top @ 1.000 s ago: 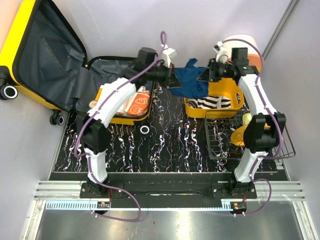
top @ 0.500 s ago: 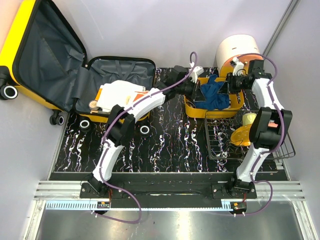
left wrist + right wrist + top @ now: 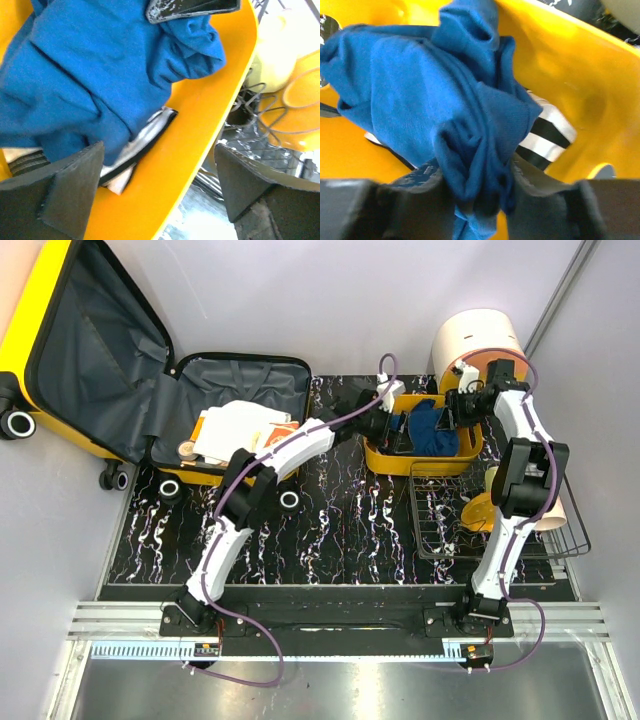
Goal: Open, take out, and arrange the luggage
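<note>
From its near-left base the left arm (image 3: pixel 300 445) stretches diagonally far and right. The left fingers (image 3: pixel 70 195) are spread wide over the yellow basket (image 3: pixel 425 466). The right arm (image 3: pixel 500 540) bends leftward at the far right, with the right fingers (image 3: pixel 545 200) pinching the blue cloth (image 3: pixel 420 90). The suitcase (image 3: pixel 240 380) lies open at the far left of the desk (image 3: pixel 340 530).

Under me the blue garment (image 3: pixel 100 75) fills the yellow basket (image 3: pixel 200 125). Suitcase (image 3: pixel 100 350) blocks the table's (image 3: pixel 330 530) far left corner, wire rack (image 3: pixel 430 540) its right edge; the middle is free.
</note>
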Motion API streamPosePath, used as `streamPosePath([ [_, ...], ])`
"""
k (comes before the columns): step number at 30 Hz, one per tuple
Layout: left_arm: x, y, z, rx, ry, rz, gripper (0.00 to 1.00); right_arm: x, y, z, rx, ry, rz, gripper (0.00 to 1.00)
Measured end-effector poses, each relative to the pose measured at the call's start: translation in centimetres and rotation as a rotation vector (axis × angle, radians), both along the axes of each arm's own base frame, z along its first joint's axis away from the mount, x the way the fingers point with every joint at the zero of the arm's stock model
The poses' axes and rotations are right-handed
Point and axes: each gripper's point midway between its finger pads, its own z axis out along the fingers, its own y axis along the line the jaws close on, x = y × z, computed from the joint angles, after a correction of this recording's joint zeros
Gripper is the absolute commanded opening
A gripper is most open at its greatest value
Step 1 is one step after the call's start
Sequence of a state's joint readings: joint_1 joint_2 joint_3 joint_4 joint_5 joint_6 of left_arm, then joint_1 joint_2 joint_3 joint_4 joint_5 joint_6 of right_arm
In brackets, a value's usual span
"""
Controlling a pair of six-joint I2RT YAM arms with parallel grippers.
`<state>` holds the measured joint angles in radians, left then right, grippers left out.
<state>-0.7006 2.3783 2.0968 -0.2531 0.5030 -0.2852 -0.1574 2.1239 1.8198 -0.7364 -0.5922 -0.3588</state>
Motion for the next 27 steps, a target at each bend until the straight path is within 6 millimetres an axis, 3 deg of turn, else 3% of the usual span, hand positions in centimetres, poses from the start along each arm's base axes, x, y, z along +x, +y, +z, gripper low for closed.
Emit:
streamPosePath([
  [3,-0.5,1.1,2.2,0.000,0.013,0.001,0.99,0.2,-0.7,0.3,-0.042,-0.010,-0.003,0.75],
  [5,-0.2,2.6,4.8,-0.012,0.003,0.017,0.99,0.3,-1.1,0.4,-0.066,-0.013,-0.011,0.79],
  [7,0.3,5.0,8.7,-0.040,-0.033,0.044,0.99,0.2,-1.5,0.3,-0.087,-0.007,-0.018,0.83],
  [9,0.7,8.7,13.0,-0.067,-0.085,0.085,0.99,-0.1,-1.7,0.6,-0.101,-0.002,-0.027,0.85],
  [12,1.4,16.4,19.1,-0.082,-0.196,0.182,0.99,0.0,-1.7,2.5,-0.097,-0.017,-0.046,0.87],
  [15,1.6,23.6,21.4,-0.051,-0.260,0.280,0.99,0.3,-1.0,5.8,-0.066,-0.074,-0.062,0.87],
  [17,1.3,28.6,20.1,0.004,-0.248,0.342,0.99,0.5,-0.1,8.4,-0.042,-0.120,-0.071,0.87],
  [20,0.9,34.4,15.4,0.110,-0.151,0.404,0.99,0.3,3.0,12.0,0.005,-0.182,-0.046,0.87],
  [23,-0.6,37.6,9.5,0.185,0.008,0.426,0.99,-0.2,7.7,13.6,0.043,-0.207,0.024,0.87],
  [27,-3.2,39.2,3.9,0.217,0.199,0.420,0.99,-1.6,14.7,14.5,0.112,-0.202,0.140,0.86],
])
